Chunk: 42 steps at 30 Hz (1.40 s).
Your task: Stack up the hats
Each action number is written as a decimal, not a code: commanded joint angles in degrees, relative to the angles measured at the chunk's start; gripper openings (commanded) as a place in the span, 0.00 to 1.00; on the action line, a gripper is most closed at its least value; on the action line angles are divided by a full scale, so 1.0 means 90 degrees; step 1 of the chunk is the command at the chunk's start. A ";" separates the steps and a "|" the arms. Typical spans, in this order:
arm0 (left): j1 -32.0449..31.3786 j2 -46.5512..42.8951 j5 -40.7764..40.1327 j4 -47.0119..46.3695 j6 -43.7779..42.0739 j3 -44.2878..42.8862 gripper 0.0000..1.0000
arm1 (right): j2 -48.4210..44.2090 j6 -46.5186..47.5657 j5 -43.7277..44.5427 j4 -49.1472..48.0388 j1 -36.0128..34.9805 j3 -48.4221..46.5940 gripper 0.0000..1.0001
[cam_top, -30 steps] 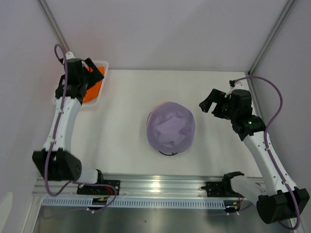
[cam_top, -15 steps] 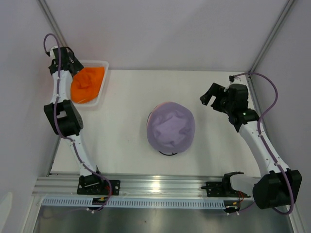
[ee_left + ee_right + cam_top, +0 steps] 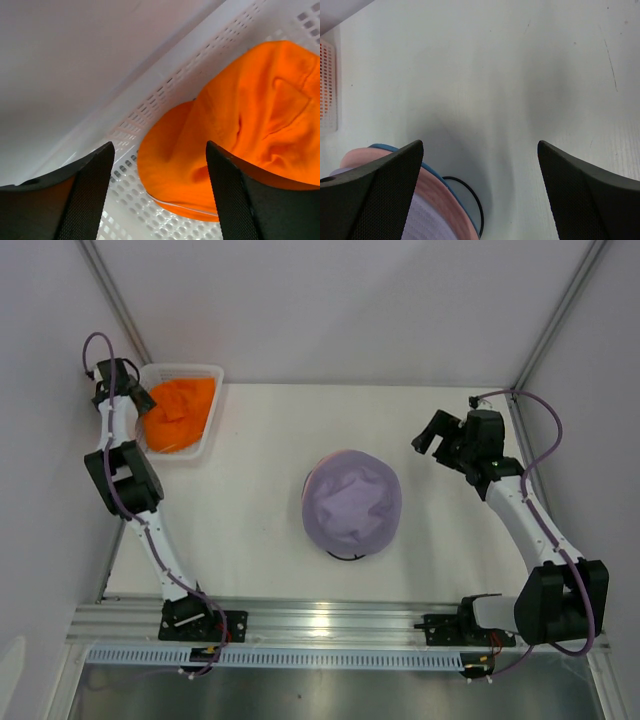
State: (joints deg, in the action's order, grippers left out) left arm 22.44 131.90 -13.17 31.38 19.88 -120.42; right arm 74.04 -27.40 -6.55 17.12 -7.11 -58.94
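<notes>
Step in hand: the pick of the last hat, as I judge it; three are stacked and one is left.
Orange hat (image 3: 180, 412): lying crumpled inside the white mesh basket (image 3: 185, 368) at the far left corner of the worktop (image 3: 260, 460).
Left end effector (image 3: 159, 147): hovers over the basket, fingers spread wide, nothing held; the near brim of the orange hat lies below the gap.
Stack: lavender hat (image 3: 352, 502) on top at mid-worktop; the right wrist view shows the pink hat (image 3: 437, 190) and the blue hat (image 3: 449, 189) as rims beneath it.
Right end effector (image 3: 480, 145): spread open, empty, above bare worktop to the right of the stack, apart from it.
Next move calls for: a descent onto the brim, a firm pinch of cloth, a lift above the basket wall, then a carry across to the lavender crown.
In the way: the basket wall close beside the hat; the cloth is limp and may slip or drag.
Also present: a thin black cord, peeping out under the stack's near edge.
</notes>
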 commanded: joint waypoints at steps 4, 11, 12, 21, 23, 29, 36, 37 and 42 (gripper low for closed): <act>0.0105 0.0286 0.0769 -0.0020 -0.0567 -0.0389 0.70 | -0.0082 -0.0198 0.0024 -0.0428 0.0019 -0.0150 1.00; 0.0105 0.0735 0.1317 0.0506 -0.0725 -0.0916 0.67 | -0.0033 -0.0218 0.0014 -0.0419 0.0019 -0.0277 1.00; 0.0105 0.0881 0.1288 0.0750 -0.0724 -0.1139 0.56 | -0.0043 -0.0208 0.0024 -0.0380 0.0019 -0.0307 1.00; 0.0105 0.0521 0.1414 0.0537 -0.0686 -0.0868 0.01 | -0.0043 -0.0237 -0.0034 -0.0379 0.0019 -0.0385 1.00; 0.0105 0.0219 0.1686 0.0557 -0.0598 -0.0858 0.01 | -0.0053 -0.0257 -0.0112 -0.0399 0.0019 -0.0424 0.99; -0.0100 -0.1301 0.1727 0.0518 -0.0510 -0.0673 0.01 | -0.0082 -0.0052 -0.0532 -0.0584 0.0029 -0.0638 1.00; -0.0539 -0.3235 0.2643 0.0469 0.0154 0.0069 0.01 | -0.0227 0.0056 -0.1255 -0.0555 0.0029 -0.1196 1.00; -0.0617 -0.3442 0.2703 0.0479 0.0222 0.0166 0.01 | -0.0316 0.0075 -0.1265 -0.0603 0.0029 -0.1157 1.00; -0.1193 -0.4507 0.3513 0.0819 0.0807 0.0070 0.01 | -0.0853 0.0007 -0.1450 -0.0458 0.0029 -0.1186 1.00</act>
State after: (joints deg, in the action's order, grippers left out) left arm 14.41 95.42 11.40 37.30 22.06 -119.37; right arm 70.26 -28.18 -17.15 13.93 -7.11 -67.57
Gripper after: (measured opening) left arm 0.012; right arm 0.993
